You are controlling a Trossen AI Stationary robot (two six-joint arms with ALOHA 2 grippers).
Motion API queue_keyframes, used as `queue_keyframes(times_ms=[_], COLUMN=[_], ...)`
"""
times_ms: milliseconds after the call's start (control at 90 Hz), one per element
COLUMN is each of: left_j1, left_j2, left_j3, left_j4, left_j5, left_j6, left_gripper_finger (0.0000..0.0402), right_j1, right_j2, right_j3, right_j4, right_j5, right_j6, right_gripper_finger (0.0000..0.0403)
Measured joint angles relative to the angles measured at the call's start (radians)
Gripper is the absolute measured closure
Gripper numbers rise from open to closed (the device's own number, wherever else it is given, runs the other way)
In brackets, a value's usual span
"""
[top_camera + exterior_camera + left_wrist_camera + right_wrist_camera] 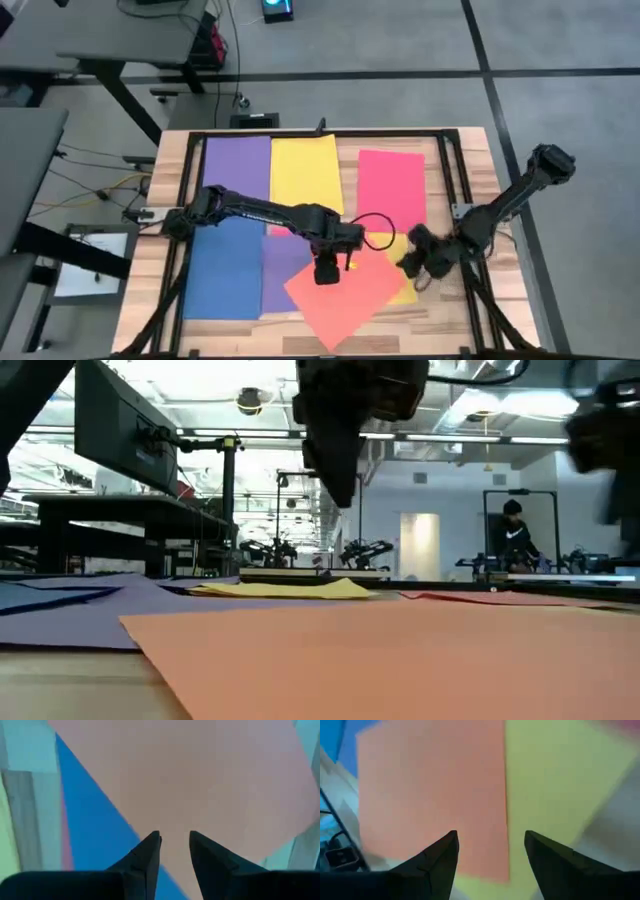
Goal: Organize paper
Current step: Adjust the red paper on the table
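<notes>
Inspector A: The orange-coral sheet (343, 292) lies askew at the table's (460, 330) near edge, overlapping a purple sheet (282, 258) and a yellow one (403, 290) — it is not squared with the tidy rows behind.

Inspector B: Noted. The left gripper (327, 271) hangs over its upper corner, fingers slightly apart, holding nothing; the right gripper (418, 266), spread wide, sits over the orange–yellow seam. Judged step — straightening that sheet; next, a descent and a flat press or pinch at its edge

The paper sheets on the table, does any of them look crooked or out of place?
Yes. The orange-coral sheet lies rotated at the table's front edge, overlapping a purple sheet and a yellow sheet, while the back-row sheets lie square. The left gripper hangs over it, slightly open; the right gripper, open, is beside it.
</notes>
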Motion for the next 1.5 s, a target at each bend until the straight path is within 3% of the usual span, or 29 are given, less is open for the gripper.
queue_keyframes(times_ms=[144,322,467,744,967,1189,1500], left_j1=[0.053,0.145,0.224,0.324,0.339,0.336,0.335], left_j2=[-0.034,-0.047,-0.047,-0.058,-0.056,-0.056,-0.056], left_j3=[-0.019,-0.023,-0.023,-0.024,-0.024,-0.024,-0.024], left_j4=[-0.004,-0.027,-0.033,-0.053,-0.072,-0.106,-0.135], left_j5=[0.181,0.186,0.187,0.188,0.189,0.189,0.189], left_j6=[0.132,0.215,0.301,0.411,0.431,0.442,0.432], left_gripper_finger=[0.0311,0.0311,0.0311,0.0311,0.0311,0.0311,0.0311], right_j1=[-0.296,-0.651,-0.810,-0.960,-1.085,-1.169,-1.139], right_j2=[-0.011,0.041,0.127,0.323,0.359,0.359,0.359], right_j3=[0.001,0.001,0.001,0.008,0.005,0.022,0.050], right_j4=[-0.053,-0.116,-0.082,0.098,0.202,0.172,-0.009], right_j5=[-0.091,-0.152,-0.159,-0.169,-0.173,-0.181,-0.161], right_j6=[-0.215,-0.374,-0.472,-0.582,-0.773,-1.061,-0.999], right_gripper_finger=[0.0184,0.0184,0.0184,0.0185,0.0185,0.0185,0.0185])
